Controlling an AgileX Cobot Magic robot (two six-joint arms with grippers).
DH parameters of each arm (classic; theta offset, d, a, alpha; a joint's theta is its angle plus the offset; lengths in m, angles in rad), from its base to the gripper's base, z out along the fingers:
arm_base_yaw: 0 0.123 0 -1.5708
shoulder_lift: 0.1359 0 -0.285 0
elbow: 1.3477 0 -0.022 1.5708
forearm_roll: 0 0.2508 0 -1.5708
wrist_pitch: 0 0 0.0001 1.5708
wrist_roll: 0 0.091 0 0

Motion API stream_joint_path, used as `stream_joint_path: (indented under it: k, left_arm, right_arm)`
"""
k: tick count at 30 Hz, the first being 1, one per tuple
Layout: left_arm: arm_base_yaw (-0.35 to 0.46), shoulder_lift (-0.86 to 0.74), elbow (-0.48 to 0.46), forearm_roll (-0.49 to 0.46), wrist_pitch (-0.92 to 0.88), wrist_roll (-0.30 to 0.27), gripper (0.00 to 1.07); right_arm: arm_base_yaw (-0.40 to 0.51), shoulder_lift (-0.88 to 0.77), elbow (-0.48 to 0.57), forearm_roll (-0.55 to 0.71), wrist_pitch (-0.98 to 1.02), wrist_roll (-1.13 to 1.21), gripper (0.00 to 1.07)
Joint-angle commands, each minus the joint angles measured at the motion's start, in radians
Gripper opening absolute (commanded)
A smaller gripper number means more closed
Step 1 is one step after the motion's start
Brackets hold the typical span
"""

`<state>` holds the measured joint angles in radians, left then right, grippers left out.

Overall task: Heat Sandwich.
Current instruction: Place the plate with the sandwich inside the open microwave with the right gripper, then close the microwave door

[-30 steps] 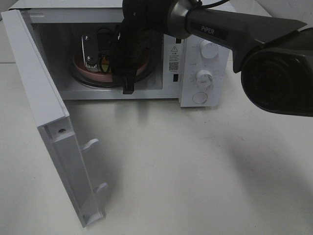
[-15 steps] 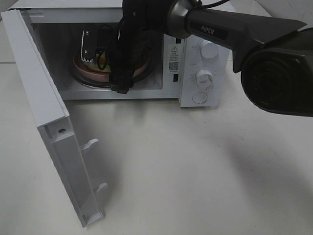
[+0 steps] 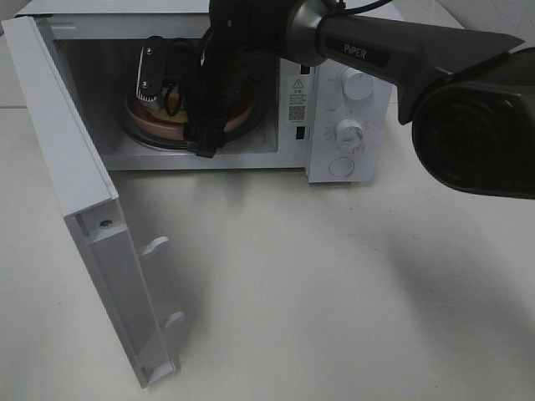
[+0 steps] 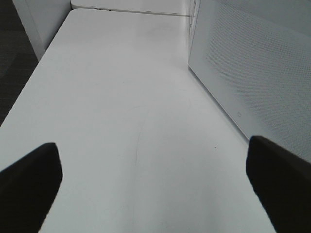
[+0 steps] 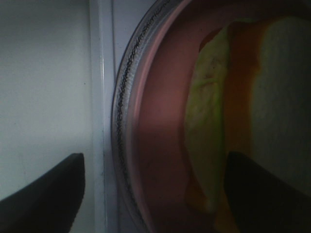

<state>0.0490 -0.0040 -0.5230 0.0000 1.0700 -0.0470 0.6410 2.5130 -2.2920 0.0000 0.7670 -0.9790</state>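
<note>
Right tool [image 3: 177, 109] spread inside microwave [image 3: 347, 100], over sandwich [image 5: 214, 121] on pink plate [image 5: 160, 145]; left tool [image 4: 155, 184] spread above desk [image 4: 121, 97].

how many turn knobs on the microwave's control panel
2. The upper knob is near the panel's top, the lower knob directly below it. The flat round button under them isn't a knob. The right arm covers the panel's top edge, so another could hide there.
</note>
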Motion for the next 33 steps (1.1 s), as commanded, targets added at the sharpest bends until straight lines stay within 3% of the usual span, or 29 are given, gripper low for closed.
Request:
stream_joint_path:
  k: [1,8,14,26,33]
  left_arm:
    - [-0.001,-0.019,0.001,0.000,-0.010,0.000,0.98]
    - [-0.001,-0.019,0.001,0.000,-0.010,0.000,0.98]
    - [-0.001,-0.019,0.001,0.000,-0.010,0.000,0.98]
    - [-0.001,-0.019,0.001,0.000,-0.010,0.000,0.98]
    - [-0.001,-0.019,0.001,0.000,-0.010,0.000,0.98]
  right_arm:
    - [0.000,-0.010,-0.005,0.007,-0.010,0.019,0.76]
    - [0.003,-0.032,0.017,0.007,-0.022,0.029,0.76]
    - [0.003,-0.066,0.095,0.007,-0.047,0.029,0.76]
    - [0.004,-0.181,0.299,-0.021,-0.178,0.029,0.76]
    - [0.004,-0.280,0.482,-0.024,-0.292,0.029,0.76]
